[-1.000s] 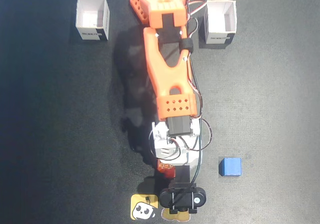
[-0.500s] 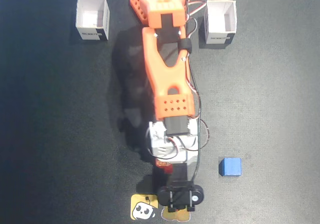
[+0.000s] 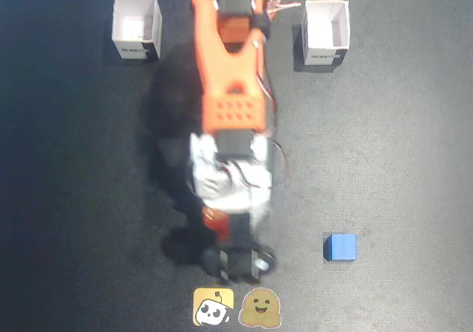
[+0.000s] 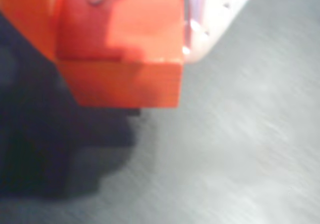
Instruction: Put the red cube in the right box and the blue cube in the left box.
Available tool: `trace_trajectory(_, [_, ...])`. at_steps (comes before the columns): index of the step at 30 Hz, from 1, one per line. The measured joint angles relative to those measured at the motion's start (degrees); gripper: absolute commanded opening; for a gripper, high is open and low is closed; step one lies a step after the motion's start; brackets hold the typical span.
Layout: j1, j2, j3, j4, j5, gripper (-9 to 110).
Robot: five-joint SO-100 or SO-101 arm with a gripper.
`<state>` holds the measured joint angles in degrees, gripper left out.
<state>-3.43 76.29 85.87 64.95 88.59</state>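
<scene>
1. Two white boxes sit at the top of the fixed view, one left [image 3: 137,27], one right [image 3: 325,32].
2. The claw [image 3: 220,225] is clamped on the red cube [image 4: 120,87].
3. The blue cube [image 3: 340,247] lies on the worktop [image 3: 399,154], well apart from the claw.

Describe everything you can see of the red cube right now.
The red cube fills the upper left of the wrist view: a solid, bright red block with flat faces and crisp edges, blurred, apparently raised over its dark shadow on the grey surface. The claw's white part presses against its right side. In the fixed view only a small red patch shows beneath the arm.
</scene>
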Motion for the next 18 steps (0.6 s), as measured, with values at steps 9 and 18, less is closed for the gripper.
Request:
trace_trajectory(9, [7.03, 19.60, 17.05, -0.09, -2.55, 12])
trace_trajectory(18, [11.78, 37.79, 29.53, 3.78, -3.34, 12])
